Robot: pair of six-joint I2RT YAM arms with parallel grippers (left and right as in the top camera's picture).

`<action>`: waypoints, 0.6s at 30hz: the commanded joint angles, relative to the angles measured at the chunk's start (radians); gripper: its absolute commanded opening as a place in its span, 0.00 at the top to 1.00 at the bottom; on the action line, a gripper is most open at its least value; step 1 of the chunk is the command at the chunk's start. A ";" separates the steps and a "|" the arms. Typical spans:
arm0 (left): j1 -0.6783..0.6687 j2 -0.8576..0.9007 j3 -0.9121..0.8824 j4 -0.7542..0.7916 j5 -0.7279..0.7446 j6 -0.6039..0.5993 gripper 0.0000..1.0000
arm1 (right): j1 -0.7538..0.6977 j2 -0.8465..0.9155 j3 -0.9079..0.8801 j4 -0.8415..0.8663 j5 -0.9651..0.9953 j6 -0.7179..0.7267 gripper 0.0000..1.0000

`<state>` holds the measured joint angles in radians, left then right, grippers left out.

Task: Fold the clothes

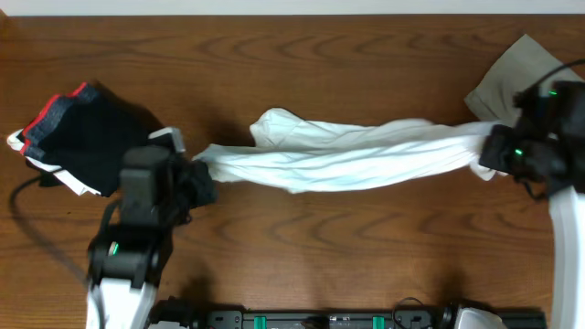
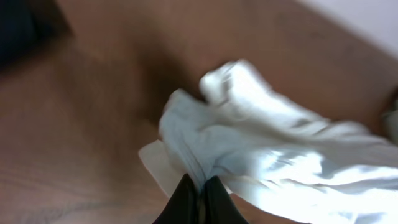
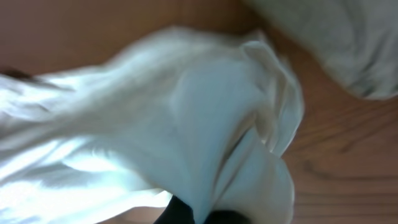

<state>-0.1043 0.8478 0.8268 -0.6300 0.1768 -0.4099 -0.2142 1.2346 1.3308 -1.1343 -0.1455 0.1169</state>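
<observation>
Overhead view, read with the two wrist views. We see the white garment [image 1: 338, 155] drawn out as a long, bunched band across the middle of the frame, its long axis running left to right over the wooden table [image 1: 292, 55]. Each end meets one tool, so neither arm is nearer: the cloth lies to the right of the left gripper [image 1: 196, 171] and to the left of the right gripper [image 1: 489, 151]. We judge that the coming move turns on this line, since the band must be spread flat along it before any fold can be laid.

In the left wrist view the left gripper [image 2: 199, 200] has its dark fingertips pressed together at the bottom edge, pinching a gathered corner of the white garment [image 2: 280, 162]. In the right wrist view only the tips of the right gripper [image 3: 193, 216] show at the bottom edge, closed into a thick wad of the white garment [image 3: 186, 118].

The fabric is thin, soft and matte, thrown into long creases along the band, with a loose lobe rising at its upper left. Beyond it, a dark pile [image 1: 78, 137] with a red and white edge lies at the left of the overhead frame, and a grey-beige cloth [image 1: 512, 78] lies crumpled at the upper right, just beside the right arm.
</observation>
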 commanded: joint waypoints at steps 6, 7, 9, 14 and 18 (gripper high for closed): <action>0.008 -0.249 0.035 -0.001 -0.002 0.013 0.94 | -0.002 -0.124 0.112 -0.202 0.075 -0.015 0.99; 0.008 -0.265 0.035 -0.001 -0.002 0.013 0.94 | -0.002 -0.124 0.119 -0.228 0.085 -0.020 0.99; 0.008 -0.287 0.035 0.003 -0.002 0.013 0.94 | -0.002 -0.121 0.128 -0.283 0.094 -0.026 0.99; 0.008 -0.263 0.035 0.053 -0.035 0.013 0.94 | -0.002 -0.068 0.128 -0.357 0.093 -0.029 0.99; 0.008 -0.160 0.034 0.105 -0.055 0.013 0.94 | -0.002 0.058 0.128 -0.333 0.090 -0.044 0.99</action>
<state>-0.1043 0.6235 0.8330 -0.5453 0.1555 -0.4103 -0.2142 1.2076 1.4418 -1.4837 -0.0719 0.0986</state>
